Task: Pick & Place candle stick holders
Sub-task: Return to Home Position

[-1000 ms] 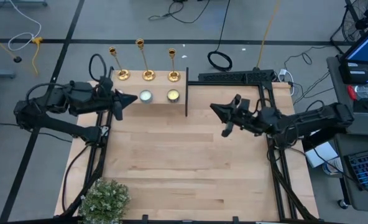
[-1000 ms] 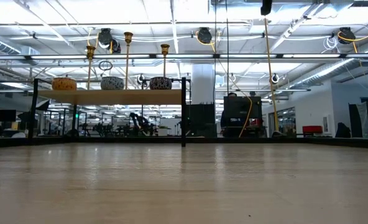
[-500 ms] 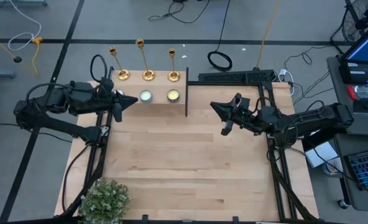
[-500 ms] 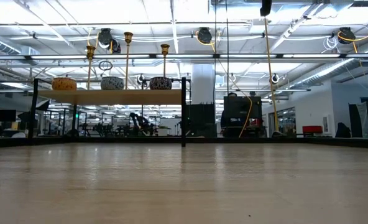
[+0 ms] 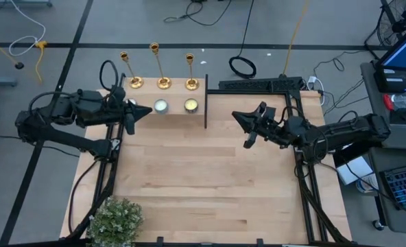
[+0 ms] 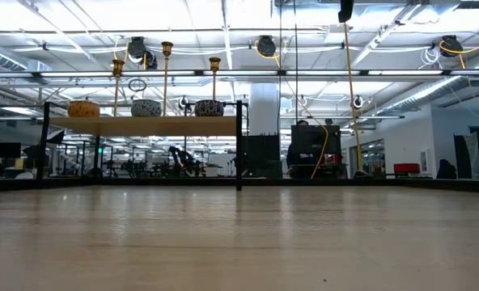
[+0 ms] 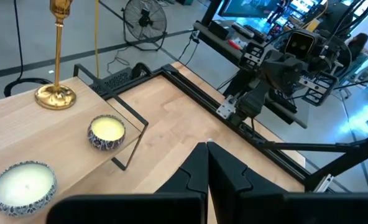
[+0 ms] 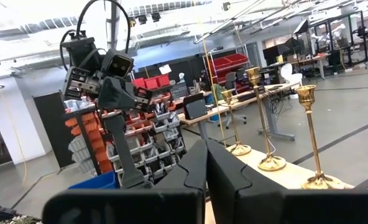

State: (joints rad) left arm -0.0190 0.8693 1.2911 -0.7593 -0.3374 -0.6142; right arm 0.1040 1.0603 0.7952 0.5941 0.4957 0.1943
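All three candlesticks are seen upright in a row along the back of the shelf (image 5: 175, 96), at the far edge of the table (image 5: 203, 185). The left candlestick (image 5: 129, 68), the middle candlestick (image 5: 159, 65) and the right candlestick (image 5: 190, 71) are each set apart from the next. Just in front of them, a white candle (image 5: 161, 106) and a yellow candle (image 5: 190, 106) are found on the same shelf. Nothing gold is spotted on the open table, so the placing is judged complete.

The left gripper (image 5: 147, 110) is parked just beside the white candle, its jaws pressed together and empty, as is confirmed by its wrist view. The right gripper (image 5: 236, 118) is held over the table beyond the shelf's right end, well apart from the candlesticks, its jaws likewise closed on nothing. Only the drawing back of both arms to rest is reckoned to be left; no further pick is called for.
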